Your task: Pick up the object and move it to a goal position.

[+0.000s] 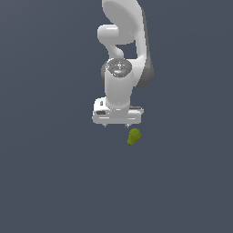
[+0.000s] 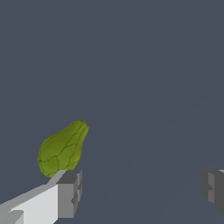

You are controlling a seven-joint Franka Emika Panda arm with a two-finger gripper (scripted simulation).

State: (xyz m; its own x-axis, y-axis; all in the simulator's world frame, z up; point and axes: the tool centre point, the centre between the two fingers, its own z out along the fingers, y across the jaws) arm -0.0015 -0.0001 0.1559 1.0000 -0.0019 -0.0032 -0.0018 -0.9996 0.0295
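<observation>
1. My gripper (image 1: 117, 124) is wide open and holds nothing; in the wrist view the two fingers (image 2: 69, 192) stand far apart.
2. The object (image 1: 134, 136) is an olive-green, lumpy, pear-like thing.
3. It lies on the dark worktop (image 1: 45, 182), near the middle, with no edge or corner in view.
4. It sits just beside one finger, outside the gap between my fingers.
</observation>
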